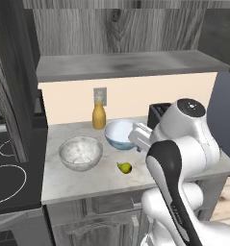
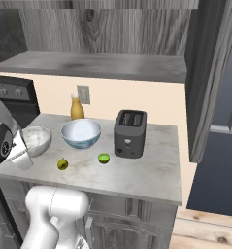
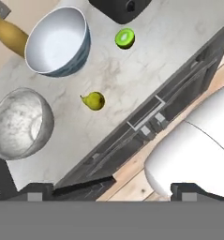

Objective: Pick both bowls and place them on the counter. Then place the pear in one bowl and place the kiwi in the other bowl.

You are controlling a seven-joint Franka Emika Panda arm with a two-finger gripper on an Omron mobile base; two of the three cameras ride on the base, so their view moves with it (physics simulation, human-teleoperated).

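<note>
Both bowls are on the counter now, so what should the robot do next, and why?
Probably lower the open gripper toward the pear. Both the marbled bowl and the blue bowl sit upright and empty on the counter, while pear and kiwi lie loose beside them.

The desk (image 2: 151, 175), a light marbled slab, carried a grey-white marbled bowl (image 2: 36, 140) and a blue-patterned bowl (image 2: 81, 133) side by side, both upright. In front of them lay the pear (image 2: 62, 164) and the kiwi (image 2: 104, 157), apart. A dark toaster (image 2: 130, 133) and an orange bottle (image 2: 77, 109) also stood on it.
</note>
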